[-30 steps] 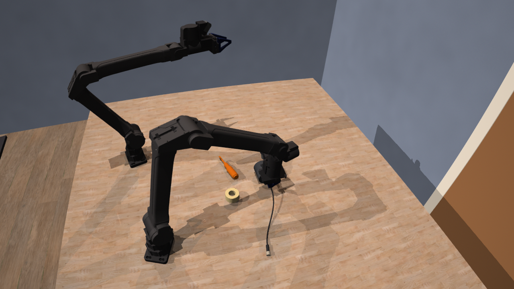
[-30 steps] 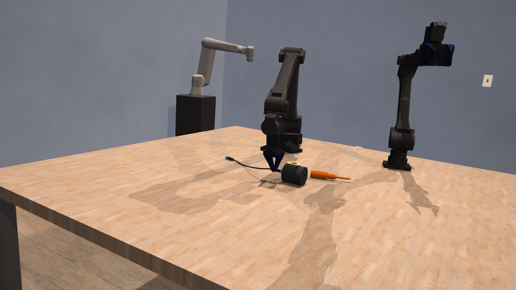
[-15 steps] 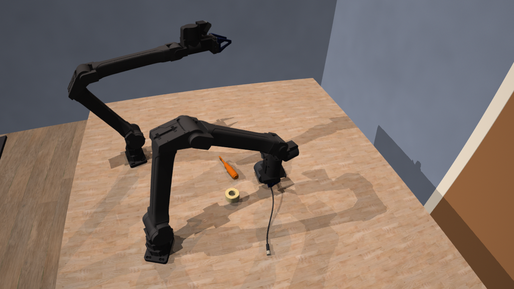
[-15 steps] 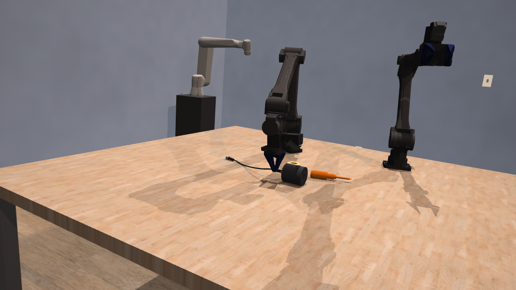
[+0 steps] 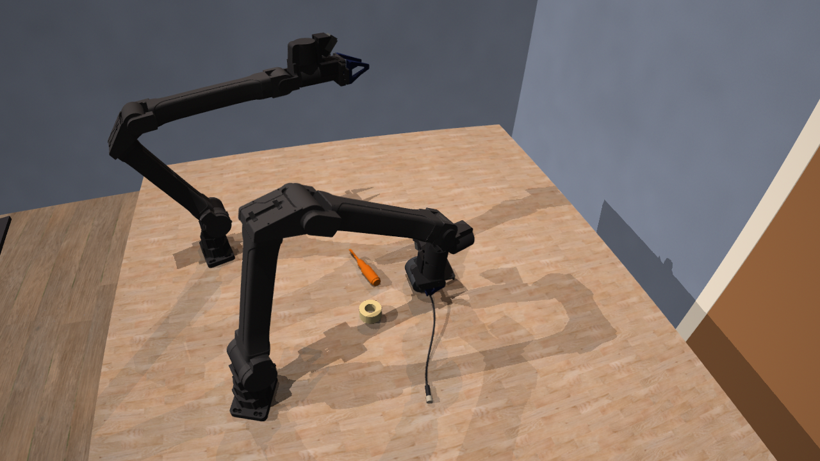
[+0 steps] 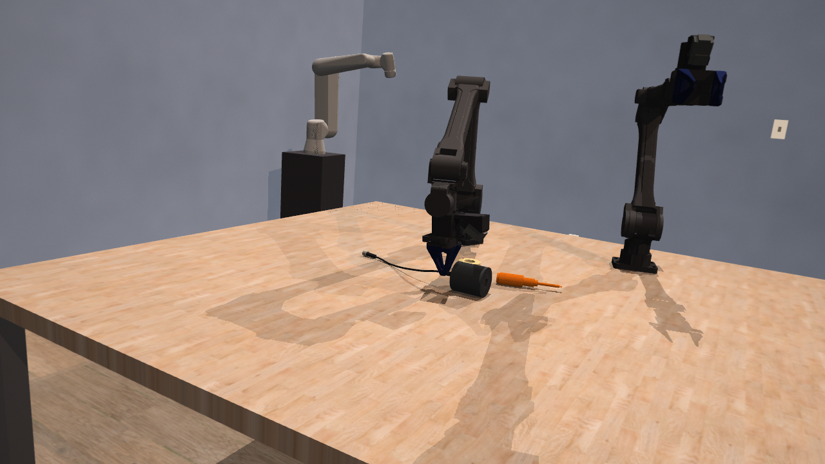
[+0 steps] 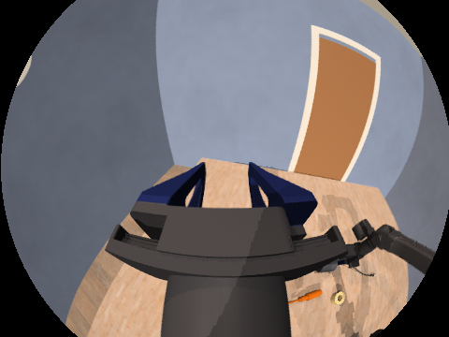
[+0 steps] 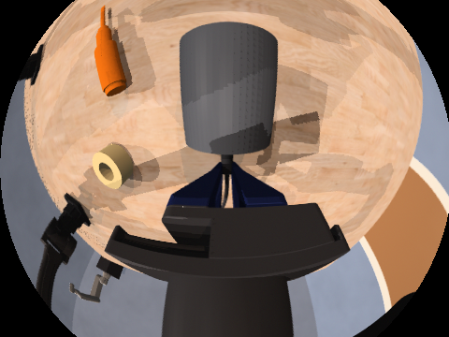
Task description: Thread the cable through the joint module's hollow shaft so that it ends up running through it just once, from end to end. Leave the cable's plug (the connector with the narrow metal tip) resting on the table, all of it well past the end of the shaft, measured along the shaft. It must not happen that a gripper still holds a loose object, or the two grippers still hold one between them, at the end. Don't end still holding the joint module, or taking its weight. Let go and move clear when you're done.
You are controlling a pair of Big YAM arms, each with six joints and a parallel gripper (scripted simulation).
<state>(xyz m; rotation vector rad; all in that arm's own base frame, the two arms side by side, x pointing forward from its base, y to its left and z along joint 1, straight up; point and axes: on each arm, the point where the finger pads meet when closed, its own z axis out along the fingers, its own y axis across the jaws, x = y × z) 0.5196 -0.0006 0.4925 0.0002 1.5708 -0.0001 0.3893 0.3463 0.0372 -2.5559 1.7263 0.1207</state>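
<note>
Cable (image 5: 434, 321) (image 6: 415, 269) (image 7: 362, 271) (image 8: 225, 187) is the thing in play, one end at the joint module (image 5: 410, 274) (image 6: 470, 279) (image 7: 327, 268) (image 8: 228, 89), which lies on its side on the tabletop (image 5: 516, 401) (image 6: 288, 346) (image 7: 224, 187) (image 8: 164, 140). Going left to right in the exterior view, a pale arm (image 6: 326, 98) (image 8: 98, 287) stands on a black pedestal (image 6: 302, 184) (image 8: 109, 268), well apart from the module and behind it. Next comes the cable's light-tipped loose end (image 5: 428, 395) (image 6: 367, 254), out to the module's left, with the cord running from it in a gentle bend toward the module. Just beside the module's left end, the right claw (image 5: 430, 292) (image 6: 443, 272) (image 7: 338, 263) (image 8: 226, 167) points down, narrow, pinching the cable close behind its other connector. In the right wrist view that connector's dark body meets the module's near end and its tip is out of sight, apparently inside the shaft; how deep, I cannot tell. A yellow tape roll (image 5: 362, 312) (image 6: 477, 262) (image 7: 335, 300) (image 8: 123, 159) sits flat, partly hidden behind the module. To the module's right lies an orange screwdriver (image 5: 366, 269) (image 6: 519, 280) (image 7: 312, 296) (image 8: 109, 65), shank pointing away from it. Farther right, the left claw (image 5: 368, 65) (image 6: 702, 87) (image 7: 226, 167) hangs high above the module's level, moderately wide, with nothing between its fingers.
</note>
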